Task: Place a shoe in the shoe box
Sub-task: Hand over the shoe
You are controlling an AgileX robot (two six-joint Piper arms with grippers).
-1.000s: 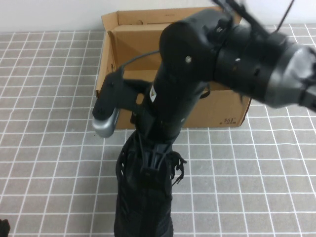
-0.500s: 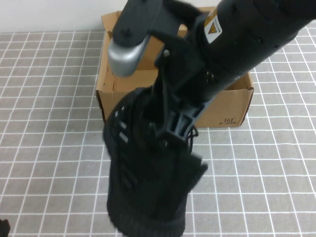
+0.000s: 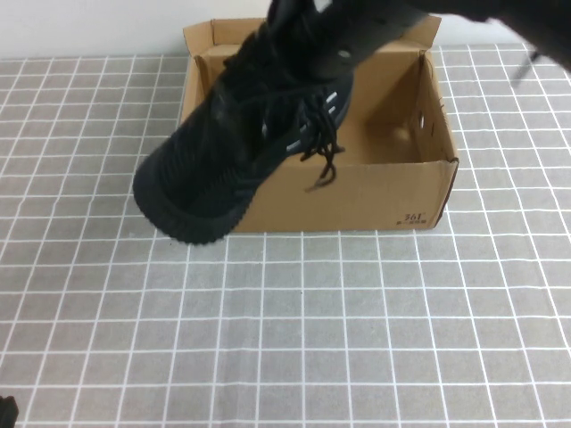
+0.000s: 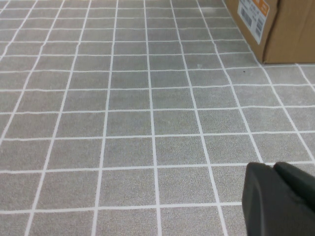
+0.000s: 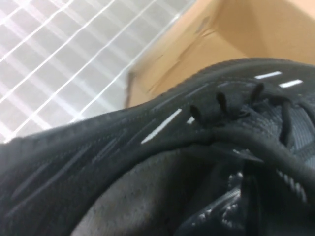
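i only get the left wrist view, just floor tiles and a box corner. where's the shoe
Observer: The shoe is in the air, carried by the right tool, shut on it near the tongue, with the heel hanging past the front left corner of the box.
Operator: is any of it in the box yet
Observer: Only over it. The toe end is above the open top and a lace dangles over the front wall.
Operator: box open or do flaps block it
Observer: Open, with its flaps standing up at the back.
Operator: my left tool ok
Observer: The left tool is shut, low over the tiles, away from the shoe.
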